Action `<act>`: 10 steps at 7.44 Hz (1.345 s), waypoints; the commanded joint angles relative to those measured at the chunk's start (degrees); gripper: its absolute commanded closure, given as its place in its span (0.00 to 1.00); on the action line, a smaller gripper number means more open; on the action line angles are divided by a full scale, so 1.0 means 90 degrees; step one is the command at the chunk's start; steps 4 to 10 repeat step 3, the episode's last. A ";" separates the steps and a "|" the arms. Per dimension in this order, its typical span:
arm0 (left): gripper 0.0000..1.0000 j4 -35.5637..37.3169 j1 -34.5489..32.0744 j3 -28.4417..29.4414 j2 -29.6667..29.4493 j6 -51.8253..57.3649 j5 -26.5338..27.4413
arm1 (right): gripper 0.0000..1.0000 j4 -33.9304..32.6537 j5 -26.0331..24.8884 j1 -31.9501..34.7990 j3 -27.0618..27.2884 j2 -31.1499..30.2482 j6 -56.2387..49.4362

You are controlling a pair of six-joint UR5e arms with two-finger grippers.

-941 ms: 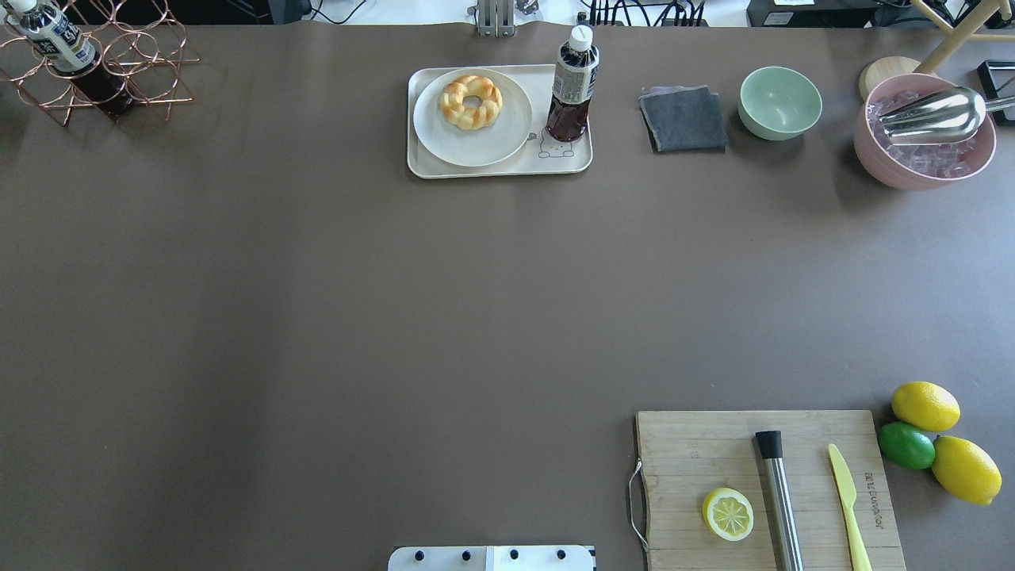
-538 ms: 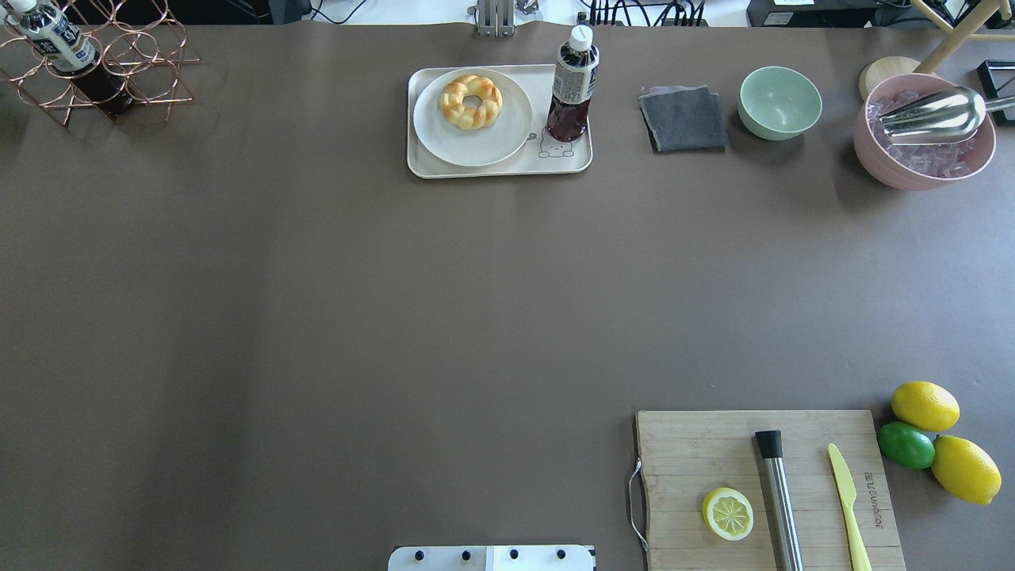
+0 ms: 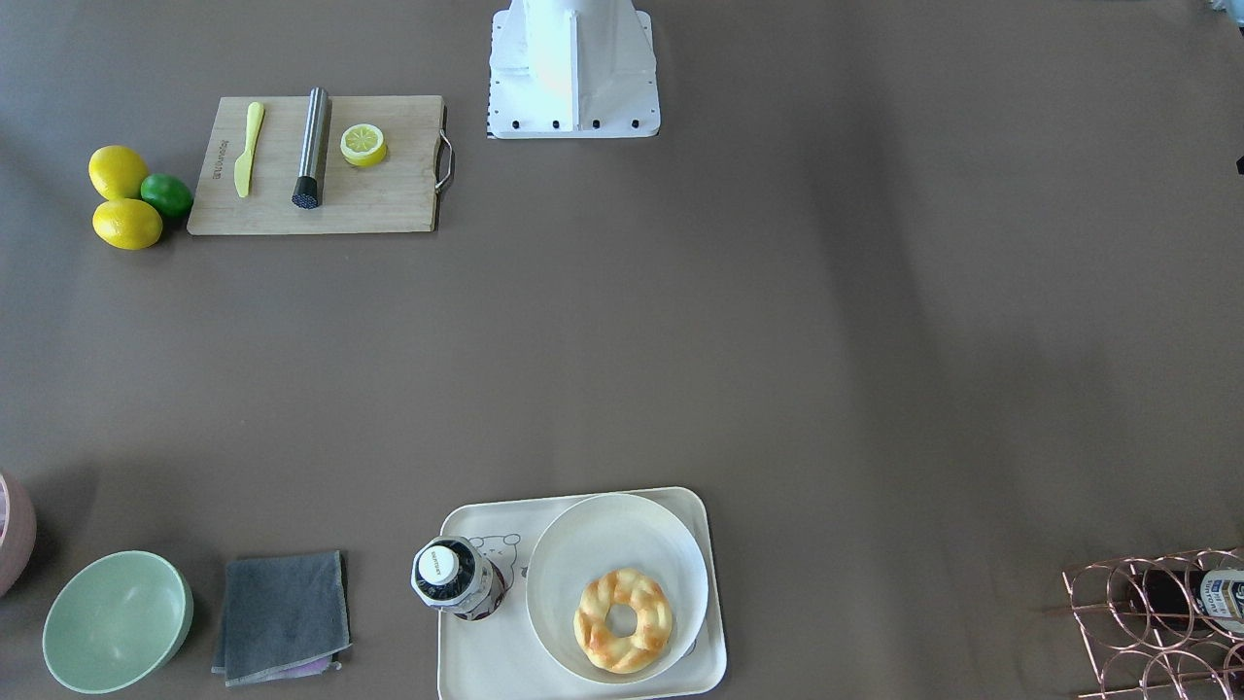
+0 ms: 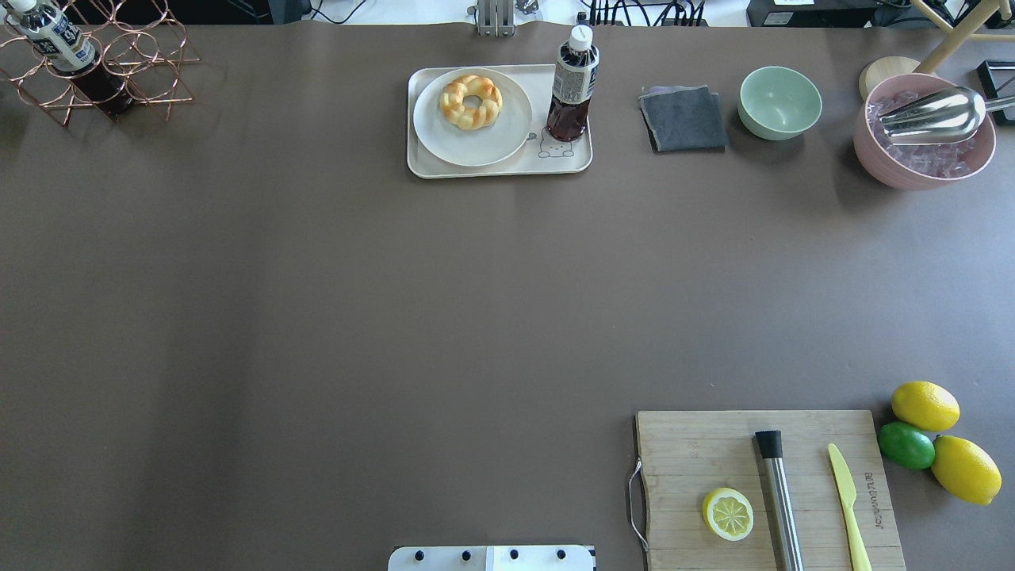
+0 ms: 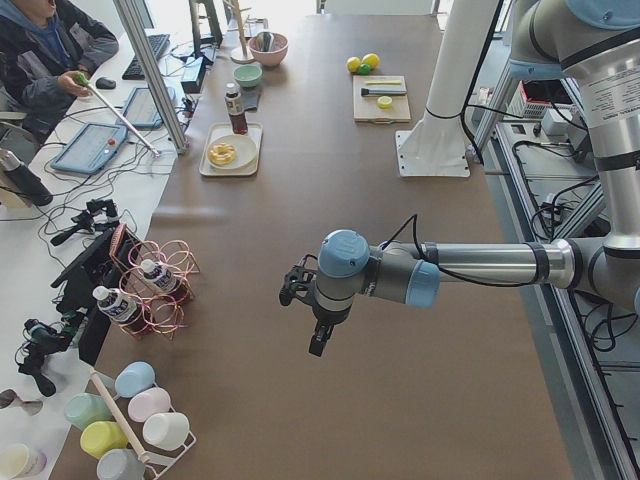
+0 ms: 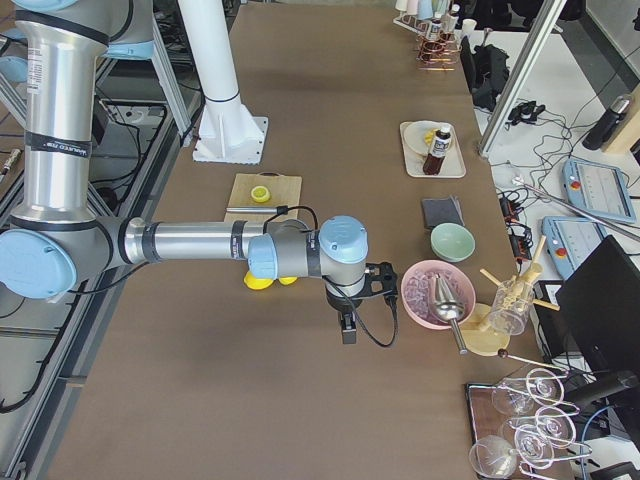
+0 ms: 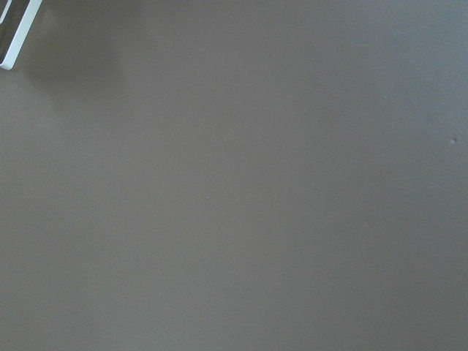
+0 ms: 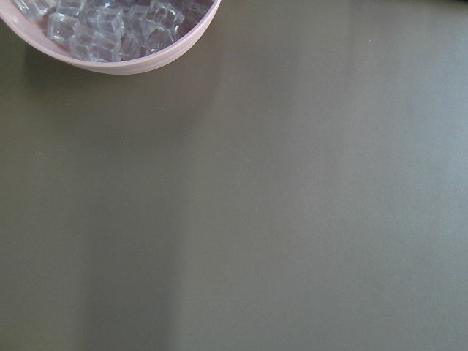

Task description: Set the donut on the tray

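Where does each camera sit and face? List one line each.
Front-facing: across the table, looking down; base at top.
Overhead: above and behind the base, looking down; its edge shows.
Left: table end; left arm near.
Right: opposite end; right arm near.
Left wrist: bare table; no body.
Right wrist: ice bowl; no body.
Shared: first two show donut on plate on tray.
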 commanded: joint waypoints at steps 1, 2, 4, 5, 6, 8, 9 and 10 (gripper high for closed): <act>0.02 -0.0002 -0.0010 0.0053 0.0000 -0.0008 0.0009 | 0.00 0.0000 0.0003 0.0000 0.0005 0.0000 -0.0004; 0.02 -0.0012 -0.0029 0.0033 -0.0009 0.0001 0.0009 | 0.00 0.0000 0.0003 0.0000 0.0005 0.0000 -0.0005; 0.02 -0.0283 -0.0039 0.0023 0.0000 0.0002 0.0009 | 0.00 0.0000 -0.0007 0.0000 0.0015 0.0000 -0.0005; 0.02 -0.0283 -0.0039 0.0023 0.0000 0.0002 0.0009 | 0.00 0.0000 -0.0007 0.0000 0.0015 0.0000 -0.0005; 0.02 -0.0283 -0.0039 0.0023 0.0000 0.0002 0.0009 | 0.00 0.0000 -0.0007 0.0000 0.0015 0.0000 -0.0005; 0.02 -0.0283 -0.0039 0.0023 0.0000 0.0002 0.0009 | 0.00 0.0000 -0.0007 0.0000 0.0015 0.0000 -0.0005; 0.02 -0.0283 -0.0039 0.0023 0.0000 0.0002 0.0009 | 0.00 0.0000 -0.0007 0.0000 0.0015 0.0000 -0.0005; 0.02 -0.0283 -0.0039 0.0023 0.0000 0.0002 0.0009 | 0.00 0.0000 -0.0007 0.0000 0.0015 0.0000 -0.0005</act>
